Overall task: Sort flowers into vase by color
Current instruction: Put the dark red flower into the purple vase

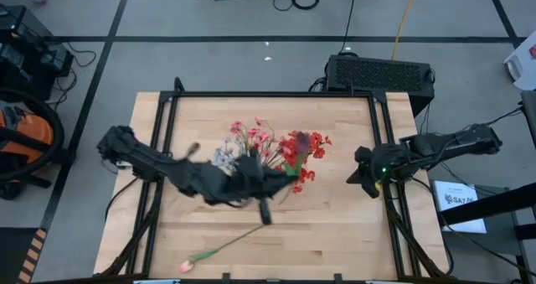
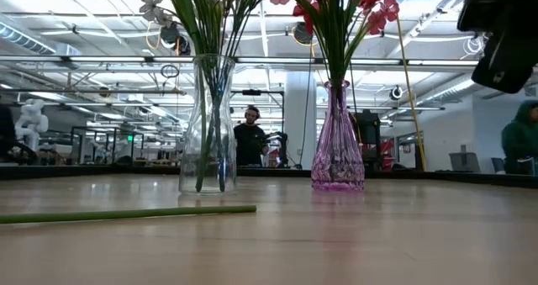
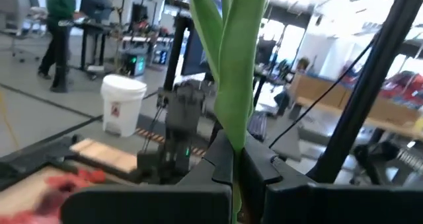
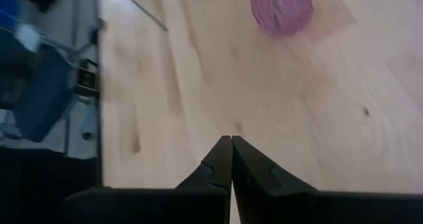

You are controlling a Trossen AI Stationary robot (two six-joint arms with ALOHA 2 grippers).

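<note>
- A single pink-bloomed flower (image 1: 224, 249) lay flat on the worktop (image 1: 335, 225) near its front edge, its long axis running from the bloom at about 8 o'clock up to the cut end at about 2 o'clock, in the high view.
- In the low view that stem (image 2: 126, 213) lay across the wood as a thin green line, in front of the clear glass vase (image 2: 208, 125) and apart from it.
- The clear vase held pale white-blue blooms (image 1: 224, 156) with pink blooms (image 1: 255, 139) spreading beside them; its green stems stood nearly upright.
- The purple glass vase (image 2: 338, 138) stood at 3 o'clock of the clear one, well apart from it, with red blooms (image 1: 306, 150) fanning out at the top.
- The left pincer (image 3: 236, 161) was closed on a green flower stem with a long leaf (image 3: 234, 65), which rose steeply upward from between the fingers.
- The left arm (image 1: 180, 173) stretched from 9 o'clock across the middle of the worktop, its dark body covering the ground just in front of both vases.
- The right pincer (image 4: 231, 159) was closed on nothing, fingertips pressed together above bare wood; the purple vase showed beyond it.
- The right arm (image 1: 419, 154) sat at 3 o'clock, near the worktop's right edge and clear of the bouquets.
- A black box (image 1: 381, 73) stood on the floor beyond the far edge; a person (image 2: 250, 138) stood in the room behind the vases.
</note>
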